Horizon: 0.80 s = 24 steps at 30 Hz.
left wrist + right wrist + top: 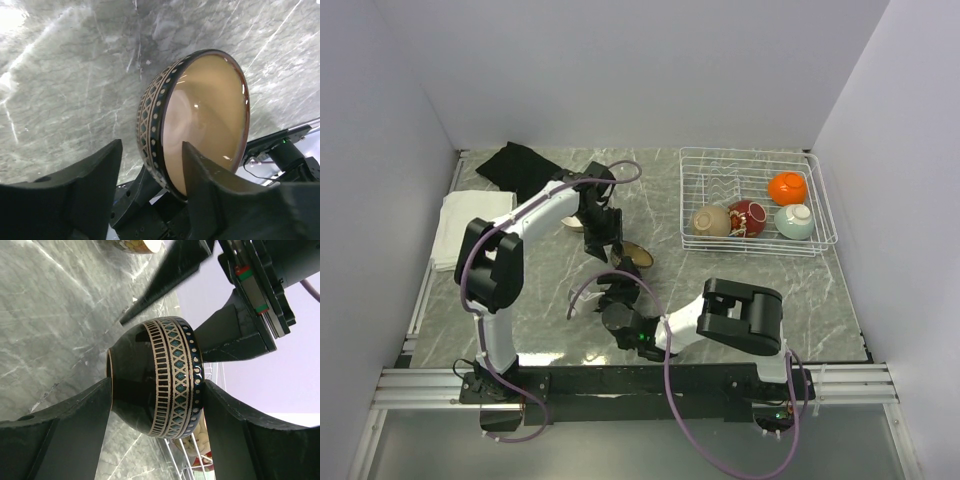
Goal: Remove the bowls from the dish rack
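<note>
A black bowl with a tan-and-teal patterned band and a tan inside hangs on its side above the table's middle. My right gripper is shut on it, one finger on the foot and one on the rim. My left gripper straddles the bowl's rim from above. One of its fingers lies inside the bowl, and the other stands apart from the outer wall. The white wire dish rack at the back right holds beige, red, orange and pale green bowls.
A folded white cloth lies at the left edge, with a black cloth behind it. Another bowl sits on the table, partly hidden behind my left arm. Grey walls close in the table on three sides.
</note>
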Available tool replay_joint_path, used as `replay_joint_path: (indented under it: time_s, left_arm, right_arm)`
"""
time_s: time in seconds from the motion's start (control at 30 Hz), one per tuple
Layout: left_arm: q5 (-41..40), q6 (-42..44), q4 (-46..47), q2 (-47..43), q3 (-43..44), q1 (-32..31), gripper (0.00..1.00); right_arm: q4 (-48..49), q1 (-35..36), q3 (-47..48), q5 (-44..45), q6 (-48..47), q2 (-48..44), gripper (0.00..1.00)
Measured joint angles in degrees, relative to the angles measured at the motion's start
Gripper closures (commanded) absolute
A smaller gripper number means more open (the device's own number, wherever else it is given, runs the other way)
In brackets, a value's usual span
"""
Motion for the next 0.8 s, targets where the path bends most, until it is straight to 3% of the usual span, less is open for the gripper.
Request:
replay_joint_path:
  time_s: [0.17, 0.23, 0.47, 0.53, 0.57, 0.73, 0.8]
  left_arm:
    - [0.9, -0.4, 0.4, 0.2, 0.0, -0.2, 0.8]
    - [0.0, -0.3, 0.3, 0.6, 0.0, -0.2, 0.96]
    - [-1.6, 1.5, 1.0, 1.9, -0.6, -0.6, 0.99]
    - [-3.0, 1.7, 2.6, 1.9, -0.5, -0.7, 0.99]
    - [-3.3, 1.4, 2.8, 1.9, -0.5, -0.7, 0.99]
    - [-6.7, 1.3, 2.8, 1.9, -0.5, -0.6, 0.99]
    - [-8.7, 1.3, 3.2, 1.8, -0.5, -0.6, 0.99]
  right_arm:
    - [0.1, 0.5, 0.0, -0.1, -1.4, 0.4, 0.71]
    - [0.4, 1.1, 0.0, 0.0, -2.7, 0.8, 0.71]
    - [2.4, 1.0, 0.3, -0.1, -1.6, 1.8, 0.66]
    - [3.4, 1.2, 0.4, 0.0, -1.7, 1.9, 0.58]
    - [3.8, 1.2, 0.5, 0.1, -1.5, 1.9, 0.47]
    - [3.5, 1.1, 0.5, 1.7, -0.8, 1.9, 0.11]
    - [3.5, 1.0, 0.5, 2.3, -0.7, 1.9, 0.04]
